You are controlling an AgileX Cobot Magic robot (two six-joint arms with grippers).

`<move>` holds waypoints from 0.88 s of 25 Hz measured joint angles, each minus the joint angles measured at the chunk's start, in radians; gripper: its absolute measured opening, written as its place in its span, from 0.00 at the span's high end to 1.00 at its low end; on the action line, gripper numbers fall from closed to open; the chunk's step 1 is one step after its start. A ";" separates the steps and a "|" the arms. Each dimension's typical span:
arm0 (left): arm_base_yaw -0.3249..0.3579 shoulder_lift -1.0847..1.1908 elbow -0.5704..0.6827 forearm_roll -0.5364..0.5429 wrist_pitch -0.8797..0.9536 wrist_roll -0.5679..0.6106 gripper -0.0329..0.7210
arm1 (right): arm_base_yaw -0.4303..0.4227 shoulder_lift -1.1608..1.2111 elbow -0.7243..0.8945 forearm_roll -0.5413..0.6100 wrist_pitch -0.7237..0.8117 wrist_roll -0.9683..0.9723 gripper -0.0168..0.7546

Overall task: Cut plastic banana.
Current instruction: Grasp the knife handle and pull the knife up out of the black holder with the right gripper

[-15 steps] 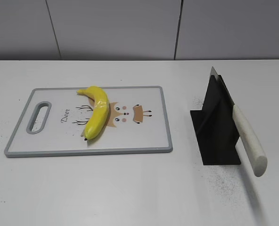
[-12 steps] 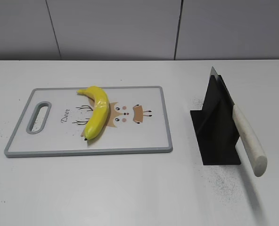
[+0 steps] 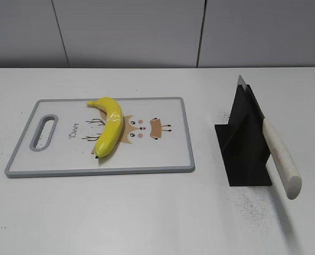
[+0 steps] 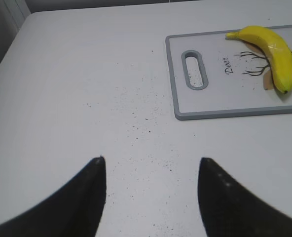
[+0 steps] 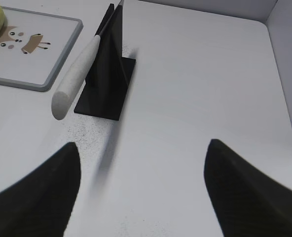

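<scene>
Showing only in wrist views: left hand [image 4: 151, 197], right hand [image 5: 141, 192], both wide, empty.

Both grippers [image 4: 151, 197] [image 5: 141, 192] have matte black, tapering, pointed fingers.

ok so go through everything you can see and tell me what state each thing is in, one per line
plastic banana: whole, uncut, lying on the cutting board.
cutting board: flat on the table, handle slot to the left.
knife: resting in the stand, handle sticking out toward the camera, not held.
knife stand: upright on the table, right of the board.
left hand: open, empty, above bare table.
right hand: open, empty, short of the knife.
</scene>
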 joint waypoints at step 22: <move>0.000 0.000 0.000 0.000 0.000 0.000 0.22 | 0.000 0.000 0.000 0.000 0.000 -0.001 0.21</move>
